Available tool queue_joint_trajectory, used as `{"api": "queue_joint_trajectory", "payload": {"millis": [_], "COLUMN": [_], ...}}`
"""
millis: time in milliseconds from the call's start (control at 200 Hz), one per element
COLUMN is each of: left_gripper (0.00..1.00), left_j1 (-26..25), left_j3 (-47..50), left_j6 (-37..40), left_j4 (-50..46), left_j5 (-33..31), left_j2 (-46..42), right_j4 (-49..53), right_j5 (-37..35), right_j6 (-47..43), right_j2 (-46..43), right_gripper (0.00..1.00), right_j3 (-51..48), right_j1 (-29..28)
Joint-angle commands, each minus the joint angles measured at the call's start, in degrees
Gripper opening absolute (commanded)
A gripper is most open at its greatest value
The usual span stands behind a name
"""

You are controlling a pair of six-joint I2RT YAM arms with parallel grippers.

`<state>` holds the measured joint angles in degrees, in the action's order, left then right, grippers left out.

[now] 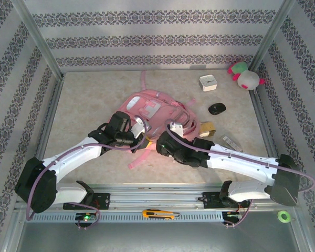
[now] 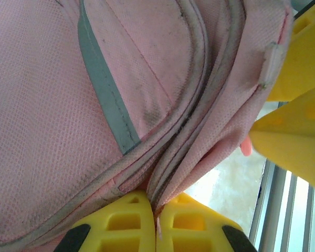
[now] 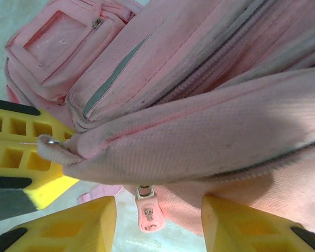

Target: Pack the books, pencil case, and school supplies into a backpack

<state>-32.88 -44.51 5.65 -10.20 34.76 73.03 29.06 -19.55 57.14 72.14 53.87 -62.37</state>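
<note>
- The step in hand looks like opening the large, soft pink fabric backpack (image 1: 153, 107), which lies flat in the middle of the table between the two arms; nothing has been packed yet.
- The left gripper (image 2: 156, 198) is clamped shut on a fold of the backpack's cloth right beside a grey zip seam, seemingly to anchor it.
- The right gripper (image 3: 158, 206) has its yellow jaws apart, one on each side of a small pink zip pull (image 3: 147, 214) that hangs from the bag's edge; the pads do not touch it yet.
- The next move probably calls for closing squarely on that small tab, then drawing it along the curved zip track while the left arm holds the fabric taut. The cloth is limp and could bunch, and the tab could slip out.
- The surface is a pale, mottled beige tabletop (image 1: 89, 100). On the right half, well apart from the bag, lie a small white box (image 1: 208, 83), a black computer mouse (image 1: 217, 108) and a pink-and-green plush toy (image 1: 244, 76).
- A yellow utility knife (image 1: 160, 213) and a green tape roll (image 1: 283, 216) rest on the near rail.
- Walls (image 1: 147, 37) of striped patterned paper enclose the table, framed by bare metal posts (image 1: 37, 37).
</note>
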Motion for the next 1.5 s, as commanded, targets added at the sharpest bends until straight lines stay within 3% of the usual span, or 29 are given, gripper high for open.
{"api": "queue_joint_trajectory", "payload": {"millis": [0, 160, 335, 585, 879, 1049, 1089, 1164, 1239, 1319, 1384, 1494], "left_gripper": [0.0, 0.0, 0.0, 0.0, 0.0, 0.0, 0.07, 0.31, 0.54, 0.63, 0.69, 0.68], "left_j1": [0.3, 0.4, 0.7, 1.5, 4.8, 6.7, 6.8, 6.8, 6.7, 6.7, 6.7, 6.8], "left_j3": [-2.7, -2.8, -2.7, -3.8, -6.1, -6.6, -6.6, -6.1, -4.5, -1.6, 0.8, 4.3], "left_j6": [-3.6, -4.2, -3.5, 2.0, 11.3, 14.5, 13.9, 9.6, -1.0, -14.5, -25.4, -38.8], "left_j4": [0.7, 1.1, -0.1, -7.1, -19.0, -22.8, -22.9, -22.2, -19.4, -16.2, -15.4, -17.9], "left_j5": [4.2, 5.0, 4.1, -0.7, -14.4, -16.1, -15.9, -13.5, -12.2, -13.5, -18.4, -26.7], "left_j2": [-0.6, -0.8, -0.9, -1.3, -4.0, -5.8, -6.1, -7.5, -10.1, -14.7, -17.8, -21.0], "right_j4": [-1.6, -1.8, 2.1, 5.9, 7.5, 1.3, -1.3, -5.7, -6.9, -7.0, -8.1, -8.6], "right_j5": [-1.2, -2.0, -4.3, -3.6, 11.7, 23.7, 26.3, 29.8, 29.6, 29.3, 29.1, 29.3], "right_j6": [0.6, -0.2, 0.9, -2.3, -15.5, -20.3, -20.2, -19.4, -17.8, -16.9, -15.9, -15.3], "right_j2": [1.9, 3.7, 3.8, 0.8, -7.4, -9.1, -8.5, -6.6, -4.4, -2.1, -0.5, 1.9], "right_gripper": [0.44, 0.4, 0.16, 0.0, 0.0, 0.0, 0.0, 0.0, 0.0, 0.0, 0.0, 0.0], "right_j3": [0.1, 0.2, 1.0, 0.9, -4.2, -7.1, -7.9, -9.2, -9.2, -8.8, -8.9, -8.6], "right_j1": [0.2, 0.6, 0.8, 3.2, 13.4, 15.8, 15.7, 15.1, 13.6, 12.1, 10.8, 8.7]}}
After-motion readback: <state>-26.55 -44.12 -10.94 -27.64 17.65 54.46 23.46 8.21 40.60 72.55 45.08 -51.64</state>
